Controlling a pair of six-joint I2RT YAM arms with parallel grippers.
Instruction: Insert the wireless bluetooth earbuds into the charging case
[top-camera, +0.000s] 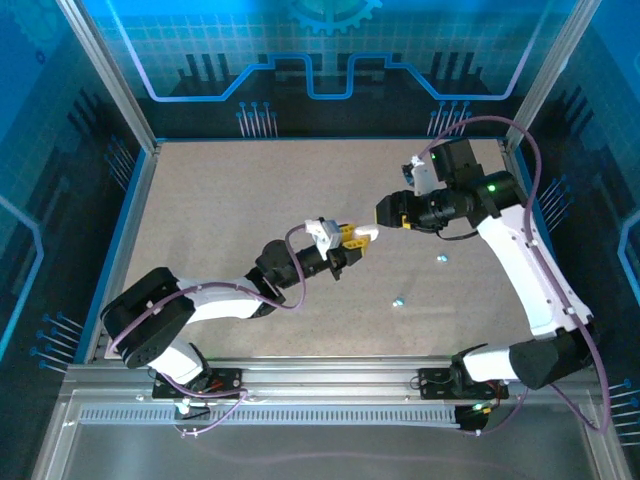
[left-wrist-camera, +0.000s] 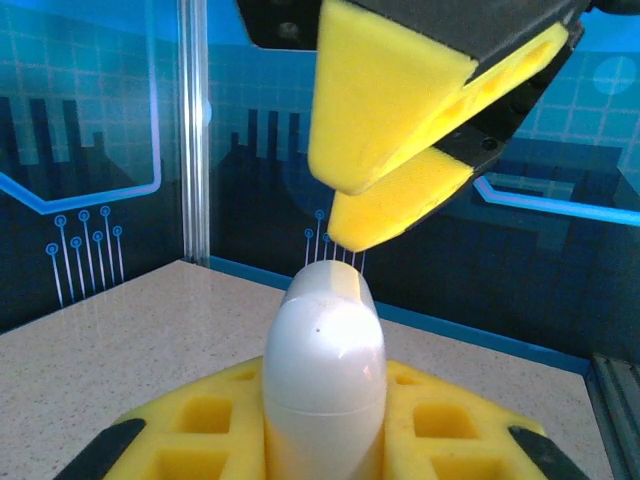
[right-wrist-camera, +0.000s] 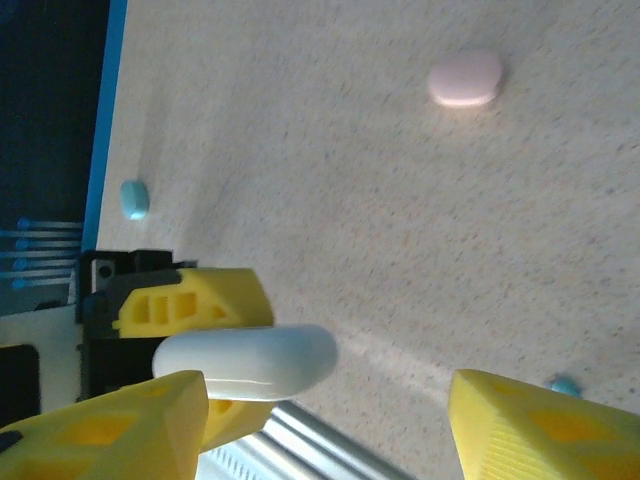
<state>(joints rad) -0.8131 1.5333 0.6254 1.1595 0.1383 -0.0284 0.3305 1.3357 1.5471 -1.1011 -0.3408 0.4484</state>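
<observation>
The white pill-shaped charging case (left-wrist-camera: 325, 370) stands between the yellow fingers of my left gripper (left-wrist-camera: 325, 425), which is shut on it above the table's middle (top-camera: 352, 238); its lid seam looks shut. My right gripper (right-wrist-camera: 325, 430) is open, its fingers (right-wrist-camera: 110, 430) spread wide just beyond the case's free end (right-wrist-camera: 245, 362). In the top view, the right gripper (top-camera: 386, 217) faces the left one. Two light blue earbuds (top-camera: 442, 258) (top-camera: 398, 300) lie on the table to the right. In the right wrist view, they are light blue bits (right-wrist-camera: 134, 198) (right-wrist-camera: 565, 384).
A pink oval piece (right-wrist-camera: 466, 78) lies on the speckled table (top-camera: 220, 220), apart from both grippers. A blue rim and aluminium posts (top-camera: 120, 110) fence the table. A metal rail (top-camera: 330, 375) runs along the near edge by the arm bases.
</observation>
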